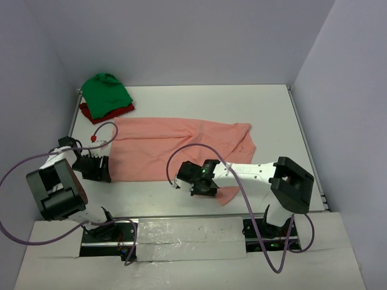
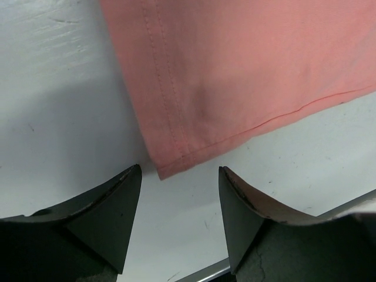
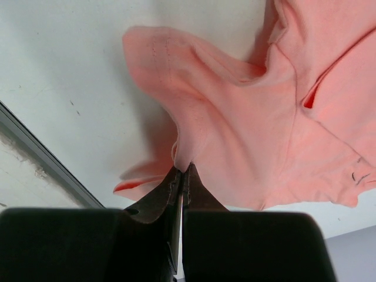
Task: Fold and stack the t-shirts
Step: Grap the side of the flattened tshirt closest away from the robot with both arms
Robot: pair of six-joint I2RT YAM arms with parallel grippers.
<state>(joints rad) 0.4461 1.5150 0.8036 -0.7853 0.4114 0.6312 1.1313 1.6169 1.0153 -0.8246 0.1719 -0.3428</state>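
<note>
The salmon-pink t-shirt (image 1: 175, 148) lies spread across the middle of the table, its right part bunched. A hemmed corner of the shirt (image 2: 235, 70) sits just ahead of my left gripper (image 2: 180, 176), which is open and holds nothing. In the top view the left gripper (image 1: 109, 171) is at the shirt's near left corner. My right gripper (image 3: 183, 169) is shut on a pinched fold of the pink shirt (image 3: 247, 135), and cloth hangs from it above the table. In the top view the right gripper (image 1: 183, 179) is near the shirt's front edge. The green t-shirt (image 1: 106, 90) lies bunched on the dark red t-shirt (image 1: 104, 113) at the back left.
White walls close the table in at the back and both sides. A metal strip (image 3: 41, 158) marks the table's near edge. Purple cables (image 1: 181, 154) loop over the cloth and past both arms. The arm bases (image 1: 187, 232) sit along the front.
</note>
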